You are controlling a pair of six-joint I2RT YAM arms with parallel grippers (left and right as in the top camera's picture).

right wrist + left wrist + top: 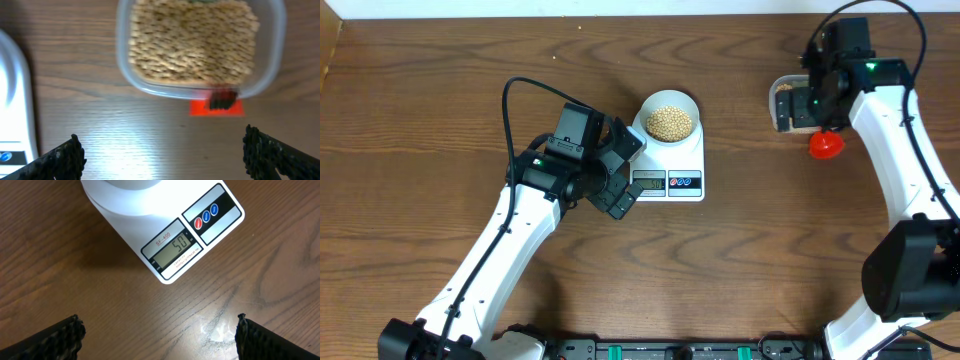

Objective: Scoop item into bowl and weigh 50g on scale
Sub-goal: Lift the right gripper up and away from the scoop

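The pale bowl (645,108) stands on the white scale (686,160) and holds a heap of tan beans (670,123). In the left wrist view the scale (125,217) has a display (175,247) that reads 50, and the bowl's base (122,184) shows at the top edge. My left gripper (625,172) is open and empty just left of the scale's display, over bare wood (159,330). My right gripper (812,100) is open and empty (162,150), above the clear tub.
A clear plastic tub (781,108) full of beans (192,42) sits at the back right. A red scoop (826,145) lies against its near side; it also shows in the right wrist view (217,106). The scale's edge (15,100) is at the left there.
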